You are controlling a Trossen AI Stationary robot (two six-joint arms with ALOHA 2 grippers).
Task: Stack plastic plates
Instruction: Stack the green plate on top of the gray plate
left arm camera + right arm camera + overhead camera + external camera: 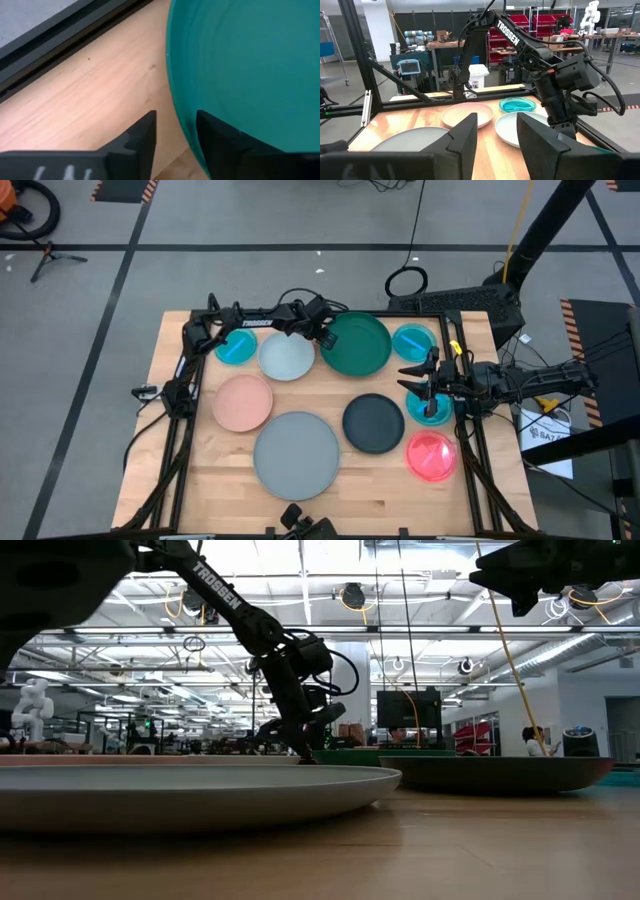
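The left gripper [328,338] is down at the table, its 2 fingers [142,137] straddling the left rim of the dark green plate [356,344]: 1 finger stands over bare wood outside the rim, the other over the plate's inside. The jaws are parted around the edge, and I cannot tell whether they are pressing it. The left arm [262,320] reaches across the back of the table from its base on the left side, passing over the pale blue-white plate [287,357], with the wrist bent steeply down.

The right gripper [431,385] hangs above the table's right side, over a small cyan plate [428,408], fingers apart and holding nothing. Its arm comes in level from the right edge.

Around them on the wooden table [380,475] lie the other plates: a 2nd small cyan one [236,347] at back left, a 3rd [412,342] just right of the green plate, the salmon-pink plate [243,402], the large grey plate [296,454] at front centre, the black plate [373,423] and the small pink-red plate [432,456].
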